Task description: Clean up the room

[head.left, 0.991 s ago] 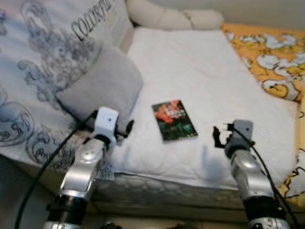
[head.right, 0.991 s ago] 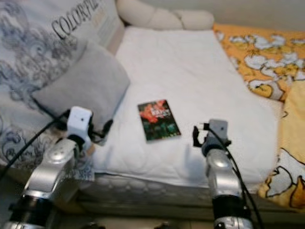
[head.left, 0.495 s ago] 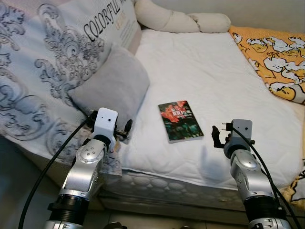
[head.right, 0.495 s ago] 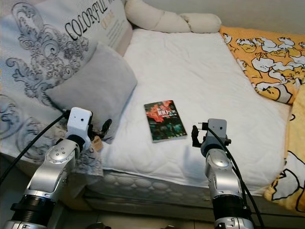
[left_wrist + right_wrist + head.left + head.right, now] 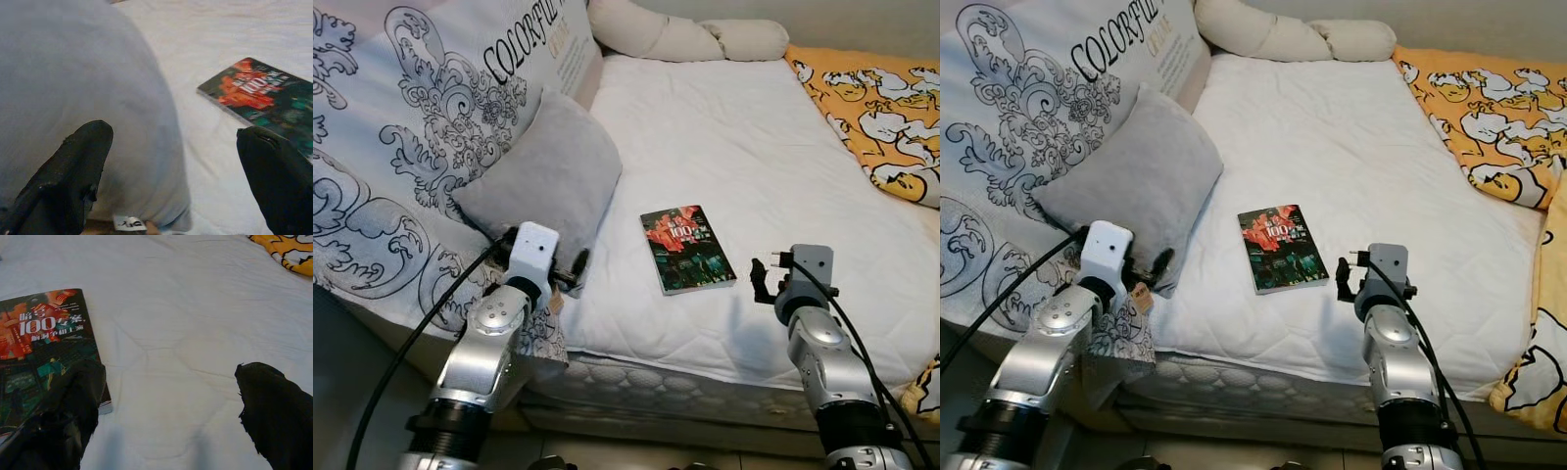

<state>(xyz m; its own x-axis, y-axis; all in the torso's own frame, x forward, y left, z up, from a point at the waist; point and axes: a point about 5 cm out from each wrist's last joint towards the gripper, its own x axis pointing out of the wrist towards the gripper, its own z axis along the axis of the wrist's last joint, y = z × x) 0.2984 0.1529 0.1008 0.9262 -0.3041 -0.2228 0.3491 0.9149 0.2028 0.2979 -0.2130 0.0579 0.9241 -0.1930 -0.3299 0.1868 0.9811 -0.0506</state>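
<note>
A dark book (image 5: 687,249) with a red and green cover lies flat on the white mattress (image 5: 744,127), near its front edge. A grey pillow (image 5: 548,178) leans against the patterned duvet to the book's left. My left gripper (image 5: 173,139) is open and empty, low at the pillow's front corner, with the book (image 5: 264,93) off to its right. My right gripper (image 5: 168,377) is open and empty well above the sheet, a little right of the book (image 5: 44,342). One right finger (image 5: 63,421) overlaps the book's near corner in the wrist view; it does not touch it.
A white duvet (image 5: 401,147) with black ornaments is heaped along the bed's left side. A long cream pillow (image 5: 690,37) lies at the head. An orange blanket (image 5: 886,108) with white figures covers the right side. The mattress edge (image 5: 656,377) runs just below both grippers.
The whole picture has shifted and sharpened as the camera moved. Both grippers stay open in about the same places beside the pillow and the book.
</note>
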